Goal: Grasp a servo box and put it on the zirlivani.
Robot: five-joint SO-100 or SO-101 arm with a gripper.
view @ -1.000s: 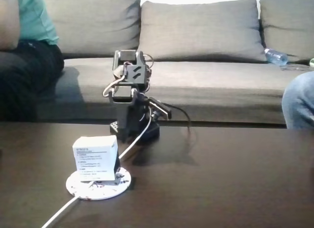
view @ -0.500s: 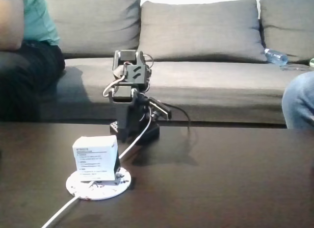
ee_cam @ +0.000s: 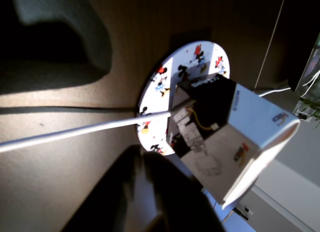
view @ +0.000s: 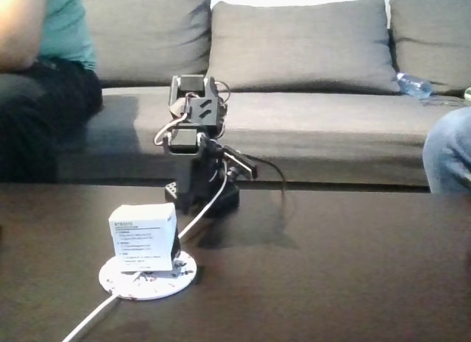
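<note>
A: Entry, servo box (view: 143, 237). Position?

B: Lower left of the fixed view, standing upright on the zirlivani (view: 147, 276), label face toward the camera, black band at its base. The disc's rim shows all round the box's foot, wider at the front and right. In the wrist view the servo box (ee_cam: 240, 137) fills the centre right, seen tilted, and the zirlivani (ee_cam: 165, 87) lies under it at upper centre with small printed cartoon figures on its white face.

A: What is around them?

B: A white cable (view: 193, 223) runs from the lower left edge of the fixed view, across the disc, up to the arm's base (view: 202, 195). In the wrist view the cable (ee_cam: 75, 132) crosses from the left edge and over the disc. All sit on a dark surface (view: 338, 268).

A: Arm and jaws?

B: The arm (view: 195, 114) is folded up over its base, centre of the fixed view, well apart from the box. The jaws are pressed together; nothing is between them that I can make out.

A: Background?

B: Grey sofa (view: 309, 55) across the top. A person in a teal shirt (view: 66, 26) sits at upper left; a knee in jeans (view: 449, 158) at the right edge; a plastic bottle (view: 413, 84) lies on the sofa at upper right.
</note>
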